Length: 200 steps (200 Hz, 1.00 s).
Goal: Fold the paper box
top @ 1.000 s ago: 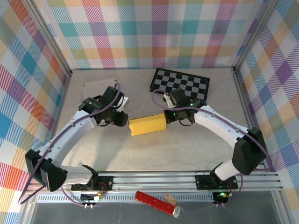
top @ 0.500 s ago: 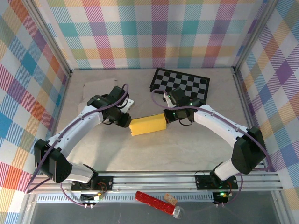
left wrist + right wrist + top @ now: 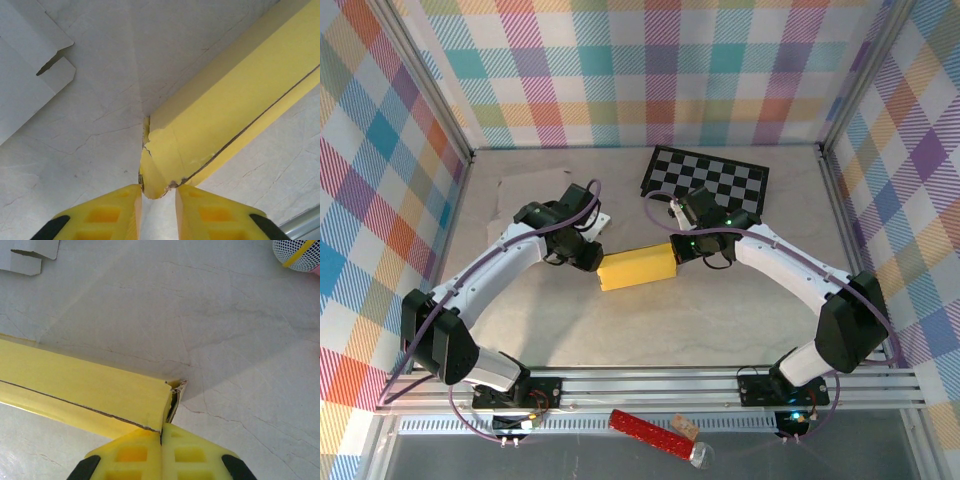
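The yellow paper box (image 3: 636,267) is held up, closed, above the middle of the table. My left gripper (image 3: 590,256) is at its left end. In the left wrist view its jaws (image 3: 158,192) stand narrowly open, and the torn tip of the box's end flap (image 3: 160,170) pokes into the gap between them. My right gripper (image 3: 678,250) is at the box's right end. In the right wrist view its fingers (image 3: 161,435) are pressed together, and the thin end edge of the box (image 3: 100,390) runs into their seam.
A black-and-white checkerboard (image 3: 705,180) lies at the back right. A flat white cardboard piece (image 3: 535,187) lies behind the left arm, also seen as white cardboard (image 3: 25,75). A red tube (image 3: 650,432) rests on the front rail. A white mesh ball (image 3: 300,255) sits near the base.
My left gripper has moved right onto the box's left end and its jaws have narrowed. The right arm and the box have stayed put.
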### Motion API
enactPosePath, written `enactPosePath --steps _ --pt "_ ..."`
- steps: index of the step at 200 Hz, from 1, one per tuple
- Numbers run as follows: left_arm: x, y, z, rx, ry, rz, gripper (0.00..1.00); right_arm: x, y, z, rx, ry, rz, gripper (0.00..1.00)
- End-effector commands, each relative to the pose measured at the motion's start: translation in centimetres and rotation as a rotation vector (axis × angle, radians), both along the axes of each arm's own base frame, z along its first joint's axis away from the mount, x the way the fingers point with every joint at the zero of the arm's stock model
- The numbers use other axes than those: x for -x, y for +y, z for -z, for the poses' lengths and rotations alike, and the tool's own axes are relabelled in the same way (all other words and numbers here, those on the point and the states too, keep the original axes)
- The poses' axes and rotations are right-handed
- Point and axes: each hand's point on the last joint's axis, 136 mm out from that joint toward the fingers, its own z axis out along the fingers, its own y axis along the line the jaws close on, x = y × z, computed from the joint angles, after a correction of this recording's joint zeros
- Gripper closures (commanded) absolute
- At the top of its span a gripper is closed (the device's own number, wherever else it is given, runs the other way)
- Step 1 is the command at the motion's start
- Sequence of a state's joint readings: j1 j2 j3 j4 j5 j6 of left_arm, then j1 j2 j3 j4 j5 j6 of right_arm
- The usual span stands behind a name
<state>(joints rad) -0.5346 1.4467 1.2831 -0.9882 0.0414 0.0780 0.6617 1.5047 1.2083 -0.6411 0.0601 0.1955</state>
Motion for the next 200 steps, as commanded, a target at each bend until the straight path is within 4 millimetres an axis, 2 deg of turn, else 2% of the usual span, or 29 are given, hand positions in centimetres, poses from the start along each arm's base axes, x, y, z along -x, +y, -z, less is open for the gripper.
enactPosePath --steps 1,39,92,142,200 --pt "-0.4 0.0 0.0 -0.004 -0.011 0.011 0.81 1.2 -0.1 1.2 0.025 0.067 -0.008 1.0" --pt "-0.4 -0.2 0.2 0.004 -0.009 0.009 0.84 1.2 -0.1 1.3 0.025 0.07 -0.009 1.0" --pt "-0.5 -0.3 0.2 0.009 -0.003 -0.004 0.95 1.1 0.0 1.4 0.026 0.072 -0.006 1.0" --pt "-0.5 -0.4 -0.1 0.026 0.013 -0.048 1.0 0.9 -0.1 1.4 0.026 0.07 0.019 1.0" --pt "0.3 -1.1 -0.3 0.083 0.09 -0.132 1.0 0.7 -0.2 1.3 0.023 0.07 0.056 1.0"
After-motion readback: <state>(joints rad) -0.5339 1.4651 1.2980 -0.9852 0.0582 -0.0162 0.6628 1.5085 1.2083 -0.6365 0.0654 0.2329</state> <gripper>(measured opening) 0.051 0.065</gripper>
